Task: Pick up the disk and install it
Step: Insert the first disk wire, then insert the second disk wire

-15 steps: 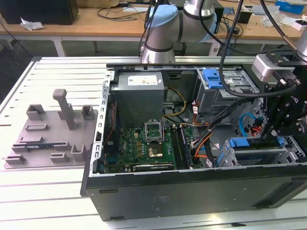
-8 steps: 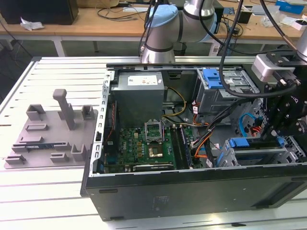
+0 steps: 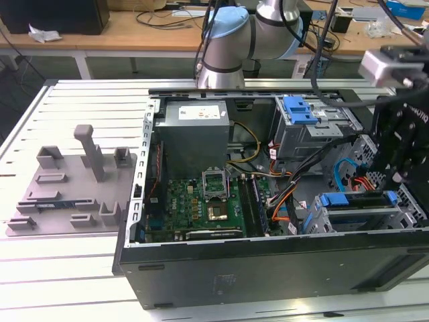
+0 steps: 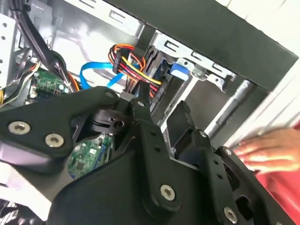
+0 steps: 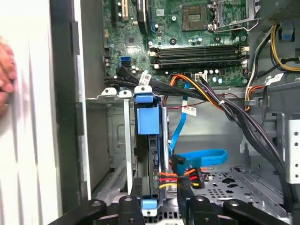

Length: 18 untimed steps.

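Note:
The disk [image 3: 355,201], in its blue carrier frame, sits in the lower grey drive cage [image 3: 335,221] at the exterior view's right end of the open computer case. In the first wrist view the disk [image 5: 149,119] is edge-on inside the cage slot. My black gripper [image 3: 394,184] hangs just over its near end. In both wrist views the gripper [image 5: 159,197] [image 4: 161,105] is open. Its fingers [image 5: 136,192] stand on either side of the carrier's end, with a gap on the cable side.
A separate blue bracket [image 3: 298,111] lies on the upper drive cage. Red, yellow and blue cables [image 5: 187,173] crowd right beside the slot. A person's hand [image 4: 267,150] [image 5: 5,65] rests outside the case wall. A grey fixture plate [image 3: 67,188] lies at the exterior view's left.

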{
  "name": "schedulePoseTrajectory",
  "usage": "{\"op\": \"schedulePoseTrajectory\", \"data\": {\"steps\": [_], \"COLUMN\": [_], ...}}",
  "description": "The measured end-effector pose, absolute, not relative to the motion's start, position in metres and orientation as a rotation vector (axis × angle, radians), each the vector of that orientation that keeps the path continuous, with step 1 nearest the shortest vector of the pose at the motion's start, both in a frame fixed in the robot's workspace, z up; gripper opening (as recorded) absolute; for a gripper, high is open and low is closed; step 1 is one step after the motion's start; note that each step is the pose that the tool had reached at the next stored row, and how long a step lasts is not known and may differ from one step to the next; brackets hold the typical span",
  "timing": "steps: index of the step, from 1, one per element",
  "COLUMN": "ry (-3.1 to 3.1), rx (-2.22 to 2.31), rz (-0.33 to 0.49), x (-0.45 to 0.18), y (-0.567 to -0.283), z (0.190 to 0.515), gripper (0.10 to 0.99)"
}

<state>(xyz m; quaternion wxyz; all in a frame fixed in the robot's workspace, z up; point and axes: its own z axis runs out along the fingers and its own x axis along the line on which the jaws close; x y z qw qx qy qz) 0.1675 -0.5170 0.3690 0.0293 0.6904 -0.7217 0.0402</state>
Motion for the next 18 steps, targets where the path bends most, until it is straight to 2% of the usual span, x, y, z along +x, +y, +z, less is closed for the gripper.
{"op": "schedulePoseTrajectory", "data": {"steps": [4, 18], "ry": [-2.196, -2.193], "rx": [2.101, 2.098], "rz": [0.184, 0.189], "x": [0.1675, 0.1675], "y": [-0.5053, -0.5049], "z": [0.3756, 0.3756], "gripper": [0.427, 0.427]}}
